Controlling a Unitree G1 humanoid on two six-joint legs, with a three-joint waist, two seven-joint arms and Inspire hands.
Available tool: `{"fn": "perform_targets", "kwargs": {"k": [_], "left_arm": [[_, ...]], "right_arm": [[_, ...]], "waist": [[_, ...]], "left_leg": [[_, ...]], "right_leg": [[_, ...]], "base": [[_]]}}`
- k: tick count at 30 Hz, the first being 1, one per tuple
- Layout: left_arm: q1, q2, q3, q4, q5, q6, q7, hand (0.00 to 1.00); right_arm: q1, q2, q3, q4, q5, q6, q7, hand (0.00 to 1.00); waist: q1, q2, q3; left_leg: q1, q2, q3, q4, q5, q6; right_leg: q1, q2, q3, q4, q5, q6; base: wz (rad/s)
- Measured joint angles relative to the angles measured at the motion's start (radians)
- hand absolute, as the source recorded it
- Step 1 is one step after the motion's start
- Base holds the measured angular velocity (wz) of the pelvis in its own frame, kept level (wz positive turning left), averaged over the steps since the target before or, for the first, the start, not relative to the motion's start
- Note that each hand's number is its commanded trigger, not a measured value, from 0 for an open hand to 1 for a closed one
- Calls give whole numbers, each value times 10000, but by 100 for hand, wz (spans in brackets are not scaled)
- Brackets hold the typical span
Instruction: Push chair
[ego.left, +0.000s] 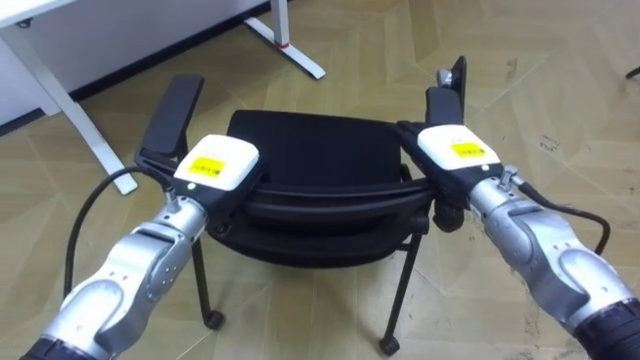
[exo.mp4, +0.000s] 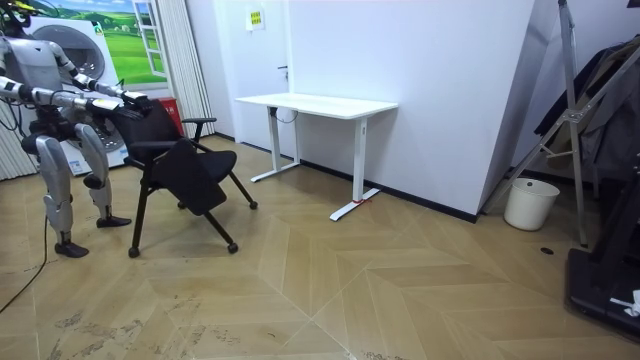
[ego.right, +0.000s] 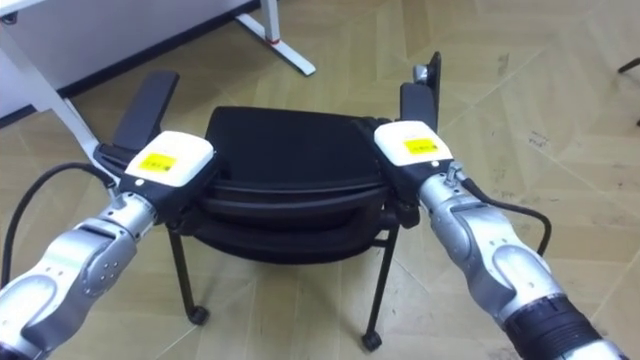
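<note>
**Position.** A black padded office chair (ego.left: 320, 150) on thin metal legs with small casters (ego.left: 389, 345) is found at 12 o'clock of the robot. It stands on the pale wooden parquet floor (ego.left: 520, 80) with its back turned toward the robot. A white flat-topped desk on a metal frame (exo.mp4: 318, 103) is noted beyond the chair at about 10 o'clock, well apart from it.

**Hands.** The left hand (ego.left: 218, 165) is laid on the top rail of the backrest at its 9 o'clock end, and the right hand (ego.left: 455, 150) at its 3 o'clock end. Both are in contact with the rail. Whether either is closed round it cannot be told, as the grasping side is hidden by the rail.

**Handling.** The chair is judged light, stiff in the frame and free to roll. Some risk of tipping forward is expected if force is applied high and abruptly. The top rail is judged the proper hold, with both ends loaded evenly so that swerving toward the desk is avoided. The flat black armrests (ego.left: 172, 118) are not held.
</note>
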Motion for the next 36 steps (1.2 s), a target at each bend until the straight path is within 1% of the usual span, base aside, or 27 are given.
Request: {"fn": "perform_targets", "kwargs": {"k": [4, 6, 9, 17, 22, 29, 30, 33, 34, 36], "left_arm": [[0, -58, 13, -14, 175, 27, -38, 100], [0, -66, 19, -14, 197, 28, -107, 100], [0, -120, 122, -14, 287, -2, -200, 100], [4, -124, 129, -14, 294, -25, -229, 100], [10, -144, 129, -14, 355, -27, -229, 100], [14, -179, 98, -5, 353, 25, -218, 100], [14, -196, 97, -3, 354, 50, -217, 100], [15, -221, 83, 11, 352, 69, -188, 100], [17, -223, 65, 10, 352, 102, -179, 100], [18, -235, 43, 10, 352, 139, -164, 100]], "right_arm": [[-45, 15, -10, 203, 584, -1, 1, 0], [-44, 96, -51, 298, 884, -10, 6, 0], [-37, 232, -203, 312, 941, 8, 111, 0], [-38, 293, -338, 192, 1096, 26, 568, 0], [-38, 336, -405, -34, 931, 228, 982, 0], [-35, 343, -253, -349, 748, 630, 1317, 0], [-34, 352, -213, -462, 511, 759, 1385, 0], [-31, 364, -189, -557, 405, 855, 1515, 0], [-23, 368, -135, -663, 402, 1024, 1572, 0], [-2, 367, -113, -819, 398, 1198, 1690, 0]], "waist": [[8, -32, -6], [-23, -51, 1], [-42, -64, 8], [-32, -65, 9], [-28, -61, 8], [-34, -61, 8], [-34, -60, 9], [-39, -57, 7], [-39, -51, 5], [-39, -32, 1]], "left_leg": [[2, -1, -1, -2, 0, 0], [44, -2, -20, -1, 0, 0], [28, -2, -28, -1, 0, 0], [43, -2, -30, -1, 0, 0], [43, -4, -32, -1, 0, 0], [59, -5, -57, -3, 1, 0], [57, -5, -53, -3, 1, 0], [58, -5, -44, -3, 1, 1], [59, -4, -53, -2, 1, 0], [58, -4, -61, -2, 1, 0]], "right_leg": [[27, 0, 6, 2, 0, 0], [78, 0, -30, 0, 0, 0], [82, 0, -74, -6, 0, 0], [54, 1, -60, -16, 0, 0], [87, 2, 1, -14, 0, 0], [109, 2, -69, -2, -4, 4], [116, 1, -101, -3, -4, 4], [133, -2, -187, -3, -4, 4], [137, -2, -215, -3, -4, 4], [138, -2, -228, -3, -4, 4]], "base": [[0], [0], [0], [0], [0], [0], [0], [0], [0], [0]]}}
